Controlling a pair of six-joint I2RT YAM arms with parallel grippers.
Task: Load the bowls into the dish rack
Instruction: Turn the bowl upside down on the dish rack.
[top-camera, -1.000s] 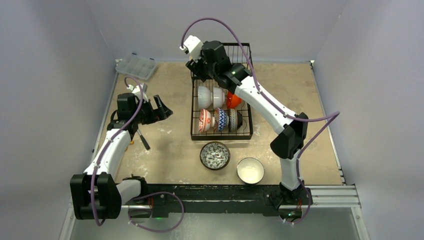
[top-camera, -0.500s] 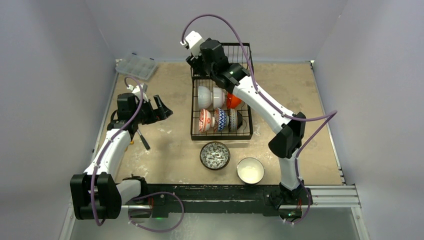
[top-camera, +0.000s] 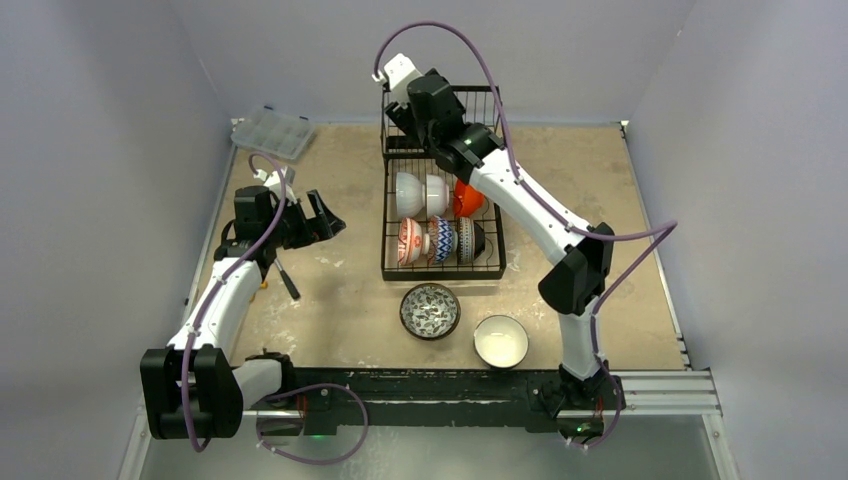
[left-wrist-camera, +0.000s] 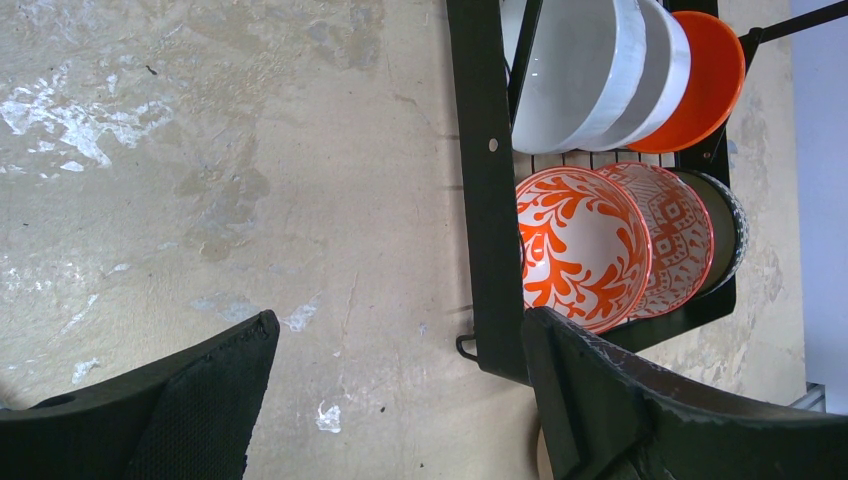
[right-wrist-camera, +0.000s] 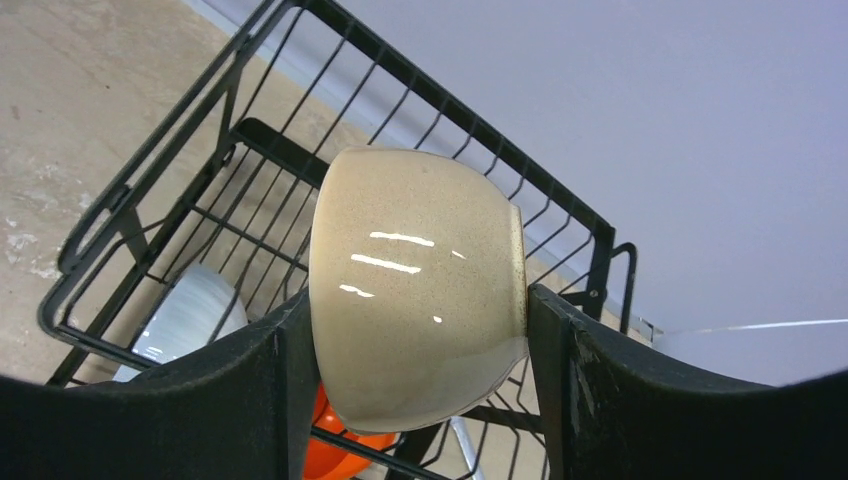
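Glossy, speckled tan bowl (right-wrist-camera: 415, 285). Black wire rack (left-wrist-camera: 490, 200). Ribbed white bowls (left-wrist-camera: 570, 70), plain orange bowl (left-wrist-camera: 710, 80), orange-and-white leaf-patterned bowl (left-wrist-camera: 575, 245), blue zigzag bowl (top-camera: 443, 240). Mottled beige counter (left-wrist-camera: 250, 150).

The bench (top-camera: 340, 300) has a tan, matte top, mottled with darker stains and pale white scuffs (left-wrist-camera: 70, 120), which show most plainly in the left wrist view. Smooth, plain walls of a pale lavender-grey close it in on three sides: a back wall (top-camera: 300, 50), a left wall (top-camera: 90, 200) and a right wall (top-camera: 760, 200). A thin light seam runs where the back wall meets the bench top. Along the near edge lies a black bar (top-camera: 450, 385) joined to a silver metal rail (top-camera: 660, 390), and below these a grey ledge (top-camera: 450, 455). The light is soft and even, casting only faint shadows.
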